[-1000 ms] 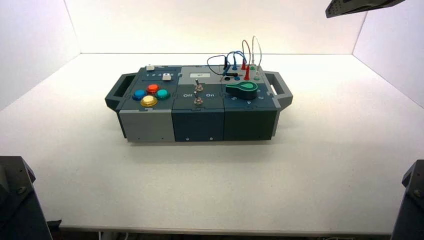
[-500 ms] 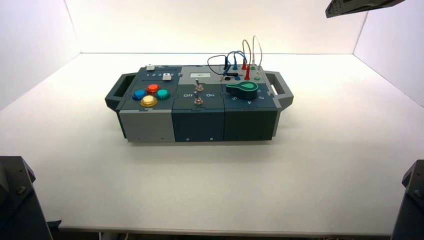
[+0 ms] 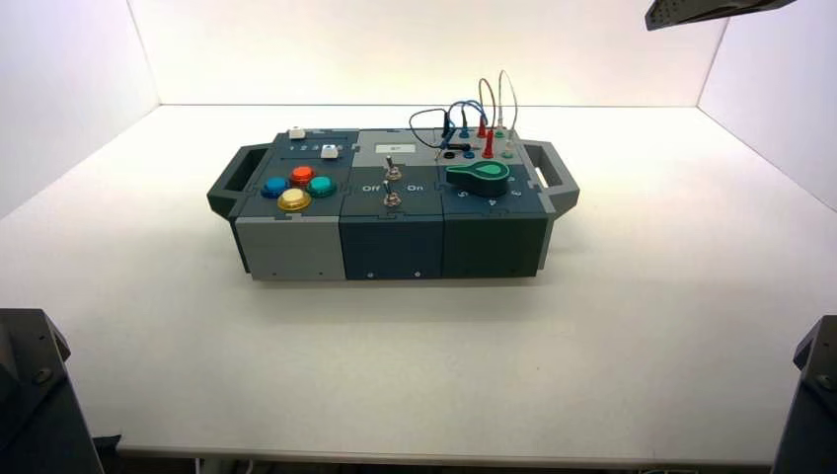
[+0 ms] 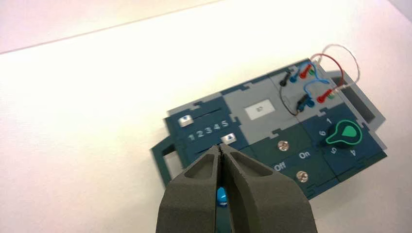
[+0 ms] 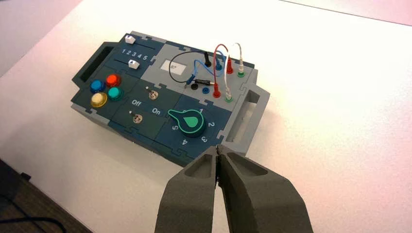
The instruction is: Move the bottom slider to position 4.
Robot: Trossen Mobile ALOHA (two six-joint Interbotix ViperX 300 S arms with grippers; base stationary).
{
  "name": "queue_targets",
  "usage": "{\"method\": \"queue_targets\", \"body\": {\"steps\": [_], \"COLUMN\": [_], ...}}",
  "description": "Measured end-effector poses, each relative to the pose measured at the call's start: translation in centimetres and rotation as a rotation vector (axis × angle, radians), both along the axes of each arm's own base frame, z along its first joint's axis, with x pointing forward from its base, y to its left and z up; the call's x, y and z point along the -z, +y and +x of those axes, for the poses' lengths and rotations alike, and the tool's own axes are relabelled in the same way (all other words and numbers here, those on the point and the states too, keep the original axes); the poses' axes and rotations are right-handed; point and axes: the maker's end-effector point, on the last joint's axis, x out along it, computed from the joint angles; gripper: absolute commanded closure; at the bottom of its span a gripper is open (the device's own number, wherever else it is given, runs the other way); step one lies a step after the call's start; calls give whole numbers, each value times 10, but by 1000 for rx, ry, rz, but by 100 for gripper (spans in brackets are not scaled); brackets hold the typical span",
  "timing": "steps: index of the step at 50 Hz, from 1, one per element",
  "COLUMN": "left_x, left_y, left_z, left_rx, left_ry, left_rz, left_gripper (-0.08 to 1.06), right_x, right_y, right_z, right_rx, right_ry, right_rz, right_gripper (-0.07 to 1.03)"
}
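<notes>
Little has changed on the box (image 3: 393, 247) over the last second: in my high view its parts sit as they did, and only the dark perforated part (image 3: 706, 10) at the upper right edge of the view has shifted a touch upward. For the task, that means I see no sliding progress over this stretch.

The bottom slider (image 4: 228, 139) is on the box's far left panel, below the row of white digits, toward the high-numbered end of its track. It looks nearer 5 than position 4 (image 4: 216, 127), though I can't settle that exactly. The top slider (image 4: 185, 121) sits by the 1 end, and I'd leave it alone.

My left gripper (image 4: 221, 146) is clenched on nothing, apart from the box; my right gripper (image 5: 217, 147) is likewise closed and empty, also off the box. Neither is in my high view, which shows arm parts at the near corners.

I judge this as pre-approach. The left arm seems better placed; a small leftward nudge should do, and overshooting toward 3 is the main risk
</notes>
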Motion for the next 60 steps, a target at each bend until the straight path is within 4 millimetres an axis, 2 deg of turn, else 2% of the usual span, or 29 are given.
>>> {"method": "queue_targets", "body": {"steps": [14, 22, 34, 44, 60], "left_x": [38, 56, 83, 103, 110], "left_y": [-54, -73, -77, -77, -78], "left_z": [25, 35, 46, 47, 46], "left_rx": [123, 155, 147, 146, 150], "left_ry": [122, 155, 195, 238, 256], "left_rz": [53, 74, 96, 117, 125], "left_gripper": [100, 100, 100, 100, 100], "right_x": [1, 3, 3, 6, 7], "right_y": [0, 0, 0, 0, 0], "right_z": [1, 1, 2, 2, 2], "right_rx": [1, 1, 2, 1, 3], "right_ry": [3, 10, 15, 22, 24], "right_rz": [-4, -7, -8, -15, -17], "right_gripper": [99, 99, 99, 99, 99]}}
